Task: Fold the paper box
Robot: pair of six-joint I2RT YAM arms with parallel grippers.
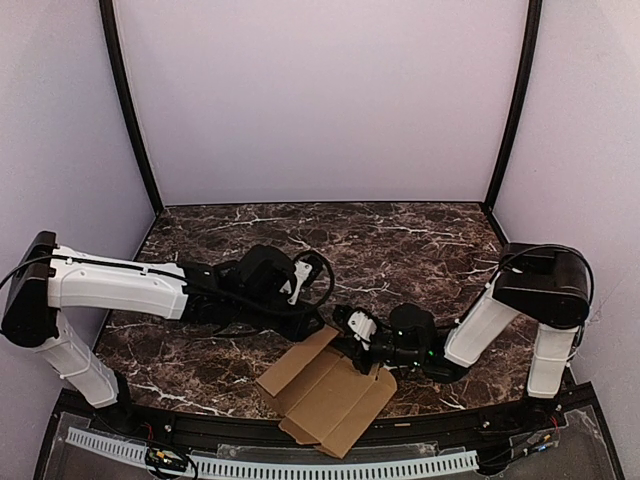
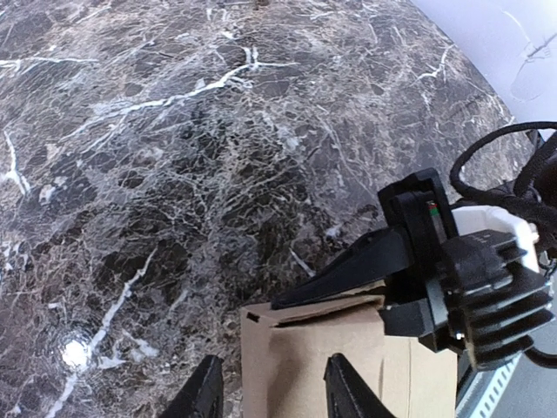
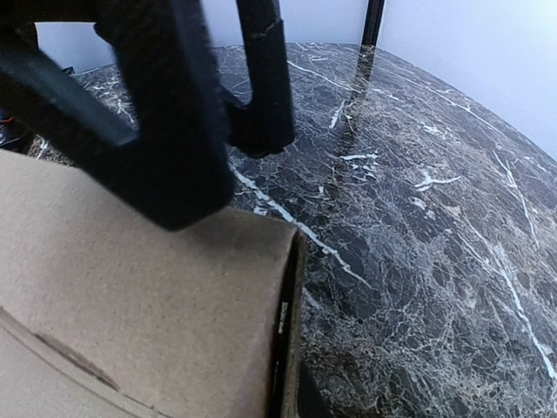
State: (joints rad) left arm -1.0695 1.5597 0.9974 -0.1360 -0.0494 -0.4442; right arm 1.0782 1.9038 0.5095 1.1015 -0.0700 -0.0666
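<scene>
The box (image 1: 330, 395) lies mostly flat at the near edge of the table (image 1: 420, 240), between the two arm bases, with its near corner reaching over the front edge. Both grippers meet at its far end. The right gripper (image 1: 345, 332) comes in low from the right and sits on that far edge. In the left wrist view one of its black fingers (image 2: 348, 270) lies along the top of a slightly raised flap. In its own wrist view the left gripper's nearer finger (image 3: 165, 148) overlaps the brown sheet and the other stands just beyond the folded edge, above the marble. The right gripper's own fingers are close together, but whether they pinch the cardboard cannot be told. The left gripper (image 1: 308, 322) reaches in from the left to the box's far left corner. Its fingers (image 2: 204, 392) stand apart, with the cardboard showing between them, and they clamp nothing.
</scene>
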